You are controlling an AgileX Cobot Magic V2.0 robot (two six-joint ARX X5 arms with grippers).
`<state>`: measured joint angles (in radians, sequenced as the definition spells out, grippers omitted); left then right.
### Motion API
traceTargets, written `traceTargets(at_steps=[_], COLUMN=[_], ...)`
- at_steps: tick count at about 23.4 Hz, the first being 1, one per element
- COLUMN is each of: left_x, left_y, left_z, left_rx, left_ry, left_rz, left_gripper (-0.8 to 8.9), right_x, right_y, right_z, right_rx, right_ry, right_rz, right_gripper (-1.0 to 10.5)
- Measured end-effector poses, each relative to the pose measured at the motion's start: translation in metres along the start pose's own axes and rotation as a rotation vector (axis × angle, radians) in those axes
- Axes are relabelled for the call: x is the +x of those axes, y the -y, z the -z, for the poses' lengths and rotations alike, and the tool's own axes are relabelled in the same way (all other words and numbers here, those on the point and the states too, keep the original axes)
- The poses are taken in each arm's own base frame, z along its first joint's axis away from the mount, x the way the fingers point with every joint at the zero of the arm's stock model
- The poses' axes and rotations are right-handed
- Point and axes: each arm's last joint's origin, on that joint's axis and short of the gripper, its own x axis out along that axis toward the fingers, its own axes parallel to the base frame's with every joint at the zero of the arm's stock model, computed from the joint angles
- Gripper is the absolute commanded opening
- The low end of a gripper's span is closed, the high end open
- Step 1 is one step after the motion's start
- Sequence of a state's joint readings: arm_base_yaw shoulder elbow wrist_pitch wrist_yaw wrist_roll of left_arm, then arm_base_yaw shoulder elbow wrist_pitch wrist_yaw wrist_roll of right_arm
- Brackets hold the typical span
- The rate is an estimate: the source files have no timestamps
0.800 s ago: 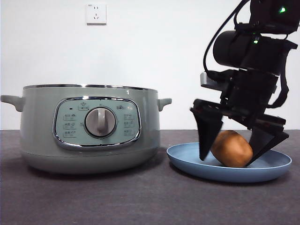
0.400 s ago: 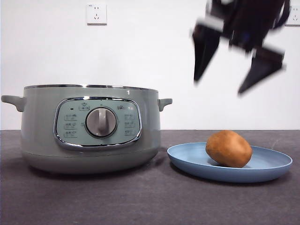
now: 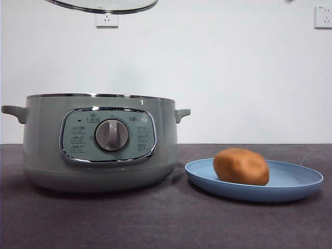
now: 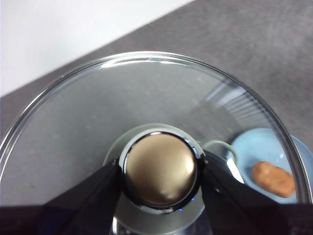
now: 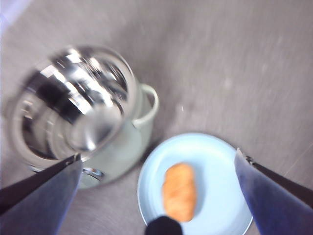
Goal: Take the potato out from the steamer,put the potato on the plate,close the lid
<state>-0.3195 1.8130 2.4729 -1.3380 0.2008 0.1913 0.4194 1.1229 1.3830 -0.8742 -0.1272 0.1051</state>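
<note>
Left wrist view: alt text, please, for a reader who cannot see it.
The left claw grips the knob of the glass lid, held in the air. Seen through the glass, the potato lies on the blue plate beside the steamer.

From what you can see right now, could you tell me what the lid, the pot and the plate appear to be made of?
The round clear domed lid, held by its knob in the left claw, looks like glass with a chrome rim: the table shows through it. The large sage-green pot has a smooth painted or plastic shell, which I cannot tell, with shiny metal trim. The shallow light-blue plate looks matte, perhaps plastic or ceramic.
</note>
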Motion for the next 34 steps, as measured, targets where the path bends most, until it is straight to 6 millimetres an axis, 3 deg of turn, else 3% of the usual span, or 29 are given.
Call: traceTargets(at_steps=[5,10,14,20,27,34], left_x=[0.017,0.054,0.077,0.077,0.115,0.122], left_y=[0.0,-0.005,-0.003,0.013,0.018,0.019], left_z=[0.009,0.024,0.039,0.066,0.121,0.133], left_rx=[-0.017,-0.034,-0.03,-0.004,-0.029,-0.028], left_ry=[-0.064,-0.136,-0.115,0.016,-0.003,0.013], left_rz=[0.073,0.088,0.093,0.111,0.063,0.07], left_gripper=[-0.08,-0.08,-0.08,-0.08,-0.08,-0.09], right_x=[-0.029,-0.041,-0.041,-0.041,-0.041,-0.041], right_y=[-0.002,-0.003,-0.001,-0.001,0.0,0.0], right_z=[0.004,0.008,0.01,0.009,0.009,0.009], right_rx=[-0.008,-0.009,-0.005,-0.005,-0.004,-0.004], right_ry=[0.078,0.09,0.073,0.082,0.085,0.085], right_rz=[0.029,0.044,0.094,0.105,0.123,0.123], right_gripper=[5.6,5.6,5.6,5.6,5.6,5.6])
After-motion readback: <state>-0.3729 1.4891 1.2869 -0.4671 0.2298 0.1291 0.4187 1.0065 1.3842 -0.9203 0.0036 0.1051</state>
